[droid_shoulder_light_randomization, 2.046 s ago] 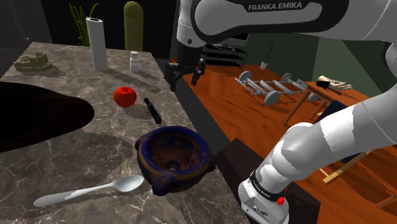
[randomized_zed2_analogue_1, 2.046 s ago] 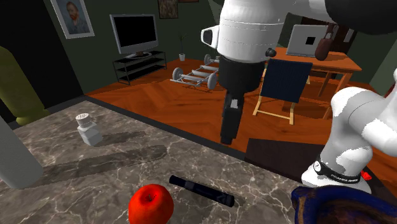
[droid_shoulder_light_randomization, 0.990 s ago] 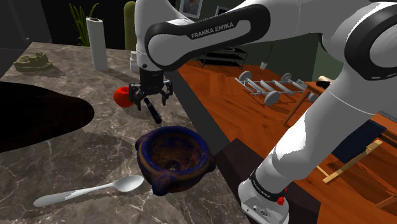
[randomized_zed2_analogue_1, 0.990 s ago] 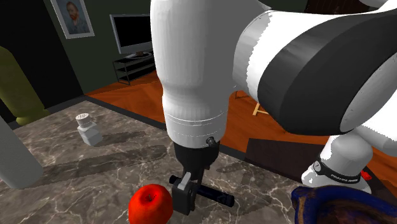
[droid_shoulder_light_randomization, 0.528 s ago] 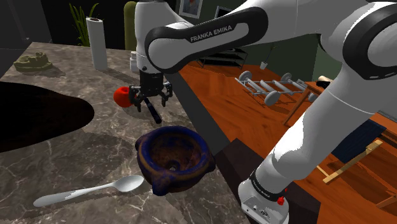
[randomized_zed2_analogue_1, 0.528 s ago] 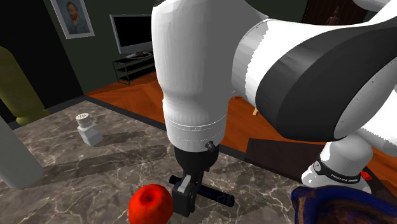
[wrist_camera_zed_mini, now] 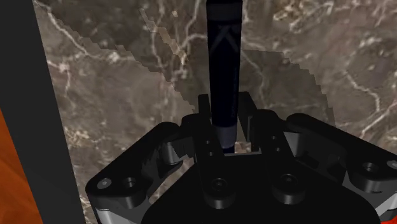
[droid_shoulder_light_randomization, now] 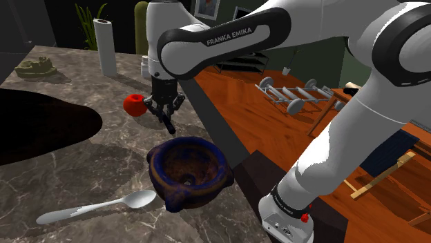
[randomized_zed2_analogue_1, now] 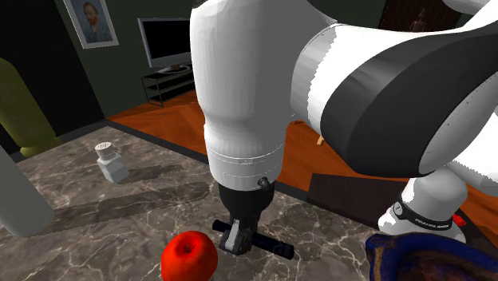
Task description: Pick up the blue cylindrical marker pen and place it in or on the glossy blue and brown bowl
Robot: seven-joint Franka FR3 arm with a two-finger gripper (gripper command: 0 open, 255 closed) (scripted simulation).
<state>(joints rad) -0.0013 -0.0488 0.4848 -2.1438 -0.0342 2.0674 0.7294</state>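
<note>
Black gripper [wrist_camera_zed_mini: 224, 119] clamped on dark marker pen [wrist_camera_zed_mini: 224, 51]; white arm [droid_shoulder_light_randomization: 228, 38] vertical over marble counter [droid_shoulder_light_randomization: 83, 166].

This is a home: an open living room with a kitchen-like counter. The dark marble counter [droid_shoulder_light_randomization: 117, 145] takes the left half of the shoulder view and carries household things: a paper towel roll [droid_shoulder_light_randomization: 105, 47] at the upper left, a red apple [droid_shoulder_light_randomization: 132, 105], a metal spoon [droid_shoulder_light_randomization: 97, 207] at the lower left and a blue and brown bowl [droid_shoulder_light_randomization: 190, 169]. Beyond it lies a reddish wooden floor [droid_shoulder_light_randomization: 255, 117] with a low wheeled metal frame on it. At the upper left of the second exterior view are 1 television [randomized_zed2_analogue_1: 167, 41] on a low stand [randomized_zed2_analogue_1: 171, 84] and 1 framed portrait [randomized_zed2_analogue_1: 90, 20]. A tall cactus [droid_shoulder_light_randomization: 145, 19] stands at the top of the shoulder view.
</note>
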